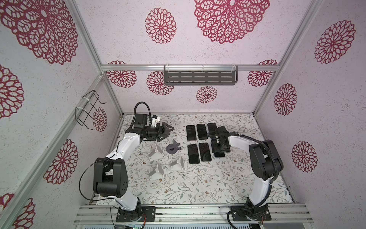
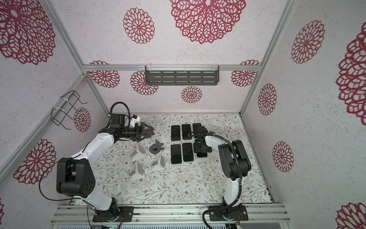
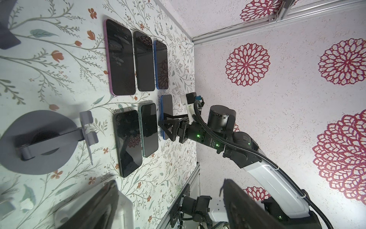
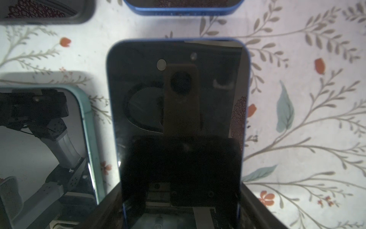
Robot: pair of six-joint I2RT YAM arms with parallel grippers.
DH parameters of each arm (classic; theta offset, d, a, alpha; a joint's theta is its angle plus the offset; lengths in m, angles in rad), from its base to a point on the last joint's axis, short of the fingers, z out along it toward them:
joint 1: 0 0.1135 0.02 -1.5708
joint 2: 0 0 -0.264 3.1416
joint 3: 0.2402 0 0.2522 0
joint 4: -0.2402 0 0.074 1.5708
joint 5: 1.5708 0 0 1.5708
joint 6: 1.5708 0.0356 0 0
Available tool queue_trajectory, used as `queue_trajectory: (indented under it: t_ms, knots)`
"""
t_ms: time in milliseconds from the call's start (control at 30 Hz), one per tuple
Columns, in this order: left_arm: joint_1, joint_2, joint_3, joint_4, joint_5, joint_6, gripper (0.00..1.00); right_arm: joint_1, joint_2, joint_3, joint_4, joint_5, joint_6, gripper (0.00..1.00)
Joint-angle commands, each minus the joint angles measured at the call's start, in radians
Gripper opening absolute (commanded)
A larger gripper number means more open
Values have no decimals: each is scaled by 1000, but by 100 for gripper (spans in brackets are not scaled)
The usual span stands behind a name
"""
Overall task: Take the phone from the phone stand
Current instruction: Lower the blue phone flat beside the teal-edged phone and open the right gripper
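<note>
Nearest me, low in both top views, three white plastic phone stands (image 1: pixel 158 171) sit in a cluster with nothing on them. Just behind them, the dark grey round-based phone stand (image 1: pixel 172 148) is bare too. To its right, at the frame's centre, the phones lie flat on the floral-print table (image 1: pixel 198 188) in two rows. The blue-edged black-glass phone (image 4: pixel 178 95), which I'd judge to be the task's own, lies face up at the right end of the nearer row, just beside a teal-edged phone (image 4: pixel 85 126). The right gripper (image 1: pixel 219 151) is down over it with a finger along each long edge. Whether they pinch the phone or have let go, I cannot tell. Farther back, centre-left, the left gripper (image 1: pixel 168 132) hangs spread wide, grasping nothing.

The worry is this: if those fingers grip at all when the arm rises, the slick phone would lift by one end, then drop or skid into the teal one. A crooked retreat could also clip the far row's blue phone (image 4: pixel 182 10). And the left gripper, swinging low, might topple the grey stand.
</note>
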Motion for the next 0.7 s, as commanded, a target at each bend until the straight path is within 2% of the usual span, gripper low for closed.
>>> queue_trajectory:
  t_ms: [0, 300, 667]
  knots:
    - [8, -26, -8, 11, -2, -1, 86, -8, 6, -11, -17, 16, 16, 79]
    - [9, -26, -8, 10, -1, -1, 86, -8, -1, -13, -15, 3, 16, 82]
    - [13, -79, -10, 14, -37, 7, 86, -9, -158, 13, -47, -10, 11, 82]
